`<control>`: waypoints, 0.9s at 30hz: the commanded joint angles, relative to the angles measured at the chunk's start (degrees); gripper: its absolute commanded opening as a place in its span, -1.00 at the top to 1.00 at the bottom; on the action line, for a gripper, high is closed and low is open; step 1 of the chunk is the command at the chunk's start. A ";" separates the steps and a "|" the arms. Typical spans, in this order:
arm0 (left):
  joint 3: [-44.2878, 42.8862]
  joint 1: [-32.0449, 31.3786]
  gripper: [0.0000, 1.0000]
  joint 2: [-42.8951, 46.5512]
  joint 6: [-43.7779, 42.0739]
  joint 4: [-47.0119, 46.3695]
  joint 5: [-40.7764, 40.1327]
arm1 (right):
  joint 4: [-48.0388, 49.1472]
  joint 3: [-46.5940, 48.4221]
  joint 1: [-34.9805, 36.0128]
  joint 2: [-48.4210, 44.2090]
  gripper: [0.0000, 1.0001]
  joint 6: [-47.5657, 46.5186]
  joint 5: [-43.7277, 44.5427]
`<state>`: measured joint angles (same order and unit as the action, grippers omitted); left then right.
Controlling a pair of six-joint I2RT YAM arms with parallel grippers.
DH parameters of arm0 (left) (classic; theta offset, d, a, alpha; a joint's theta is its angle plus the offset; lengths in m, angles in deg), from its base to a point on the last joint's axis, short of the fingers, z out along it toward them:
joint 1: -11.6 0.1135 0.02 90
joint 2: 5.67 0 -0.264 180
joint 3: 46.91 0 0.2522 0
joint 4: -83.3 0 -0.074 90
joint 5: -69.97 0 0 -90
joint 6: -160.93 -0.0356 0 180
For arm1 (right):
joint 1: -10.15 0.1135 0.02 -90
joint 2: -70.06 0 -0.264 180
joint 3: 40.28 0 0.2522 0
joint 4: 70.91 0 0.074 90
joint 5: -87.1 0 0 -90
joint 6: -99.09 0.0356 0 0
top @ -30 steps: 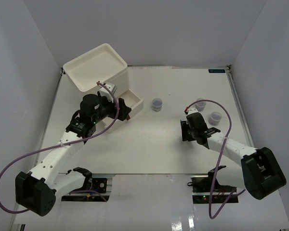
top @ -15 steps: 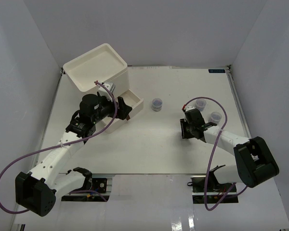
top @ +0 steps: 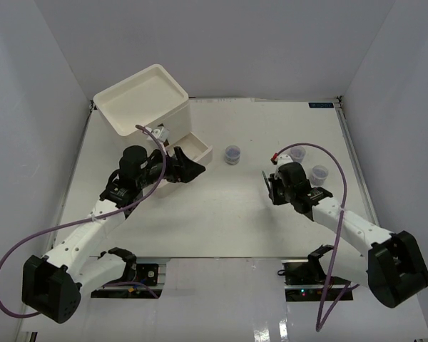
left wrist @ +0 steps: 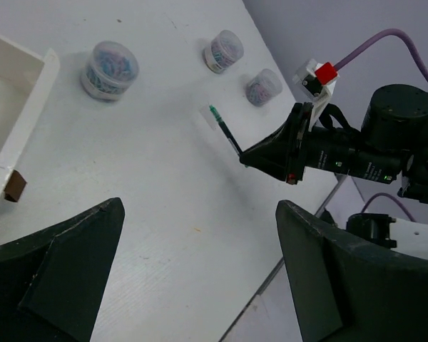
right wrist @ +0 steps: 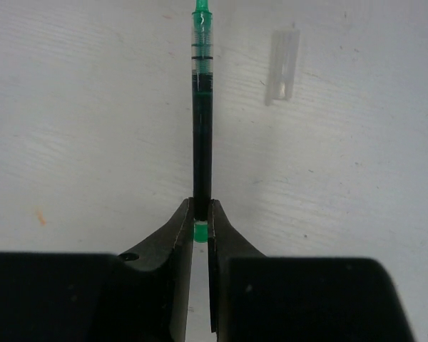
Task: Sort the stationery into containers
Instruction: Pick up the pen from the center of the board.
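My right gripper (right wrist: 201, 214) is shut on the end of a thin black pen (right wrist: 202, 121) with green tips, which sticks out ahead of the jaws just above the table. The left wrist view shows the same pen (left wrist: 225, 132) in the right gripper (left wrist: 271, 153). My left gripper (top: 195, 169) hangs open and empty beside the open bottom drawer (top: 194, 148) of the white drawer unit (top: 139, 107). One clear jar (top: 232, 154) stands mid-table. Two more jars (top: 297, 152) (top: 319, 173) stand just behind the right gripper (top: 271, 185).
A small pale clear stick (right wrist: 284, 65) lies on the table right of the pen's tip. The drawer's brown handle (left wrist: 14, 187) shows at the left of the left wrist view. White walls enclose the table on three sides.
The right gripper has closed on the pen and its arm has shifted slightly. The left gripper has turned and moved a little beside the drawer front, still open.
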<state>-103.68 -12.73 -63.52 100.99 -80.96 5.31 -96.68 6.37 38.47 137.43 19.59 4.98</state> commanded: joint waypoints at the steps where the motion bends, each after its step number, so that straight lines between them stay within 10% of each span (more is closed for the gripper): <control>1: 1.60 -2.45 -0.96 2.56 9.03 -5.03 1.56 | 3.92 -0.45 2.26 -7.06 0.85 1.71 -3.30; 16: -1.64 -28.20 -0.83 -7.62 12.40 -21.49 -31.48 | 25.19 -0.63 17.99 -21.24 0.85 13.49 -0.76; 27: -6.57 -30.86 -0.44 -16.07 10.46 -23.60 -40.64 | 28.88 -1.68 19.85 -21.50 0.85 15.07 -1.02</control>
<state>-108.25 -42.98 -79.27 112.73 -101.86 -32.13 -72.44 5.41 57.92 116.54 33.45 2.99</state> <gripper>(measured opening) 0.735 0.135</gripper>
